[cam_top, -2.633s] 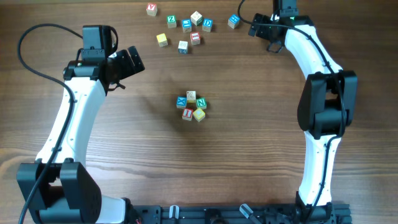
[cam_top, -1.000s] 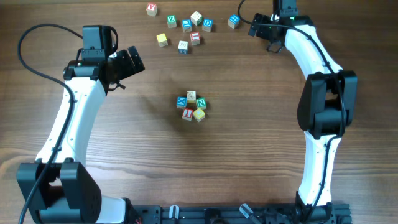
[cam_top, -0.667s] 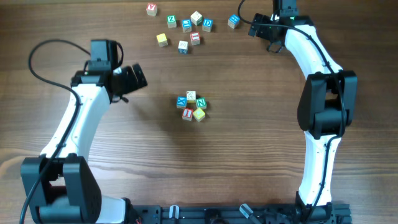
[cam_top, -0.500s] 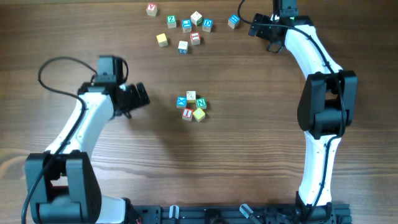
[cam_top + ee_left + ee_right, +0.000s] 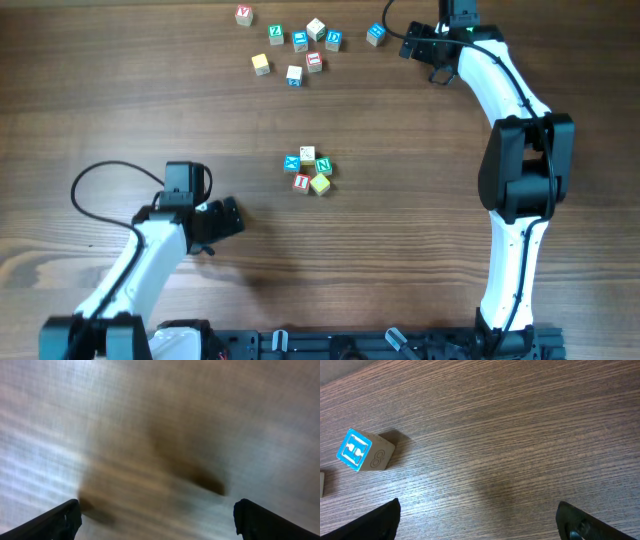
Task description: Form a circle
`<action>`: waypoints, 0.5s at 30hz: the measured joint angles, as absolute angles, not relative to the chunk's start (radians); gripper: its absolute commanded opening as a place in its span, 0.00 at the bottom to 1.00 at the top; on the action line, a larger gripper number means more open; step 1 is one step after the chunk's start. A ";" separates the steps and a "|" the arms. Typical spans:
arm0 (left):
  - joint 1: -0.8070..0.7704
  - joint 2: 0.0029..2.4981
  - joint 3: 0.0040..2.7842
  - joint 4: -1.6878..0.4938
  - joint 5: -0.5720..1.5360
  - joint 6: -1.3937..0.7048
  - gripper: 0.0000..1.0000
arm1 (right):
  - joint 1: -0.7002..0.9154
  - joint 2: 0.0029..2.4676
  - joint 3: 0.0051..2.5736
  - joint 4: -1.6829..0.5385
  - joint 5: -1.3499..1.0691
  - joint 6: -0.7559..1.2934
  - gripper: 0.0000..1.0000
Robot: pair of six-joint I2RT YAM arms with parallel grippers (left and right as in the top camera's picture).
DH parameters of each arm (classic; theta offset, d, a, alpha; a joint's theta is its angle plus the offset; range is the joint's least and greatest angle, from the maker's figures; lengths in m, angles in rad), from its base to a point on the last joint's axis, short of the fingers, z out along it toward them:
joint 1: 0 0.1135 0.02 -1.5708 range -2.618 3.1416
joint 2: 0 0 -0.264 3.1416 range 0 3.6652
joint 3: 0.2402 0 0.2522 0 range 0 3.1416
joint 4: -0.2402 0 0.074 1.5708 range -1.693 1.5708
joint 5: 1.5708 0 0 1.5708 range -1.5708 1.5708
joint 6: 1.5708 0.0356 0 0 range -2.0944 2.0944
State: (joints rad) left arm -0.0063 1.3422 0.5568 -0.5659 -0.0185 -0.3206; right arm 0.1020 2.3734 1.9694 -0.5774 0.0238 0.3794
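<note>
Centre of frame: the circle (image 5: 308, 171), five close-set letter cubes. Top centre: nine loose cubes (image 5: 300, 40). Left gripper (image 5: 228, 217), lower left, and right gripper (image 5: 412, 42), upper right: fingers spread, empty.

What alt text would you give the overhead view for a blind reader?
A tight ring of five small letter cubes sits on a wooden table, with similar loose cubes scattered at the far edge. Two white-and-black robot arms flank it, the left arm tucked near the front, the right arm stretched to the far side, neither touching any cube.
</note>
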 measured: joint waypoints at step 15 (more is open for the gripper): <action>-0.006 1.168 0.457 -0.422 -0.025 -0.321 1.00 | 0.102 2.373 1.969 -0.575 0.024 0.376 1.00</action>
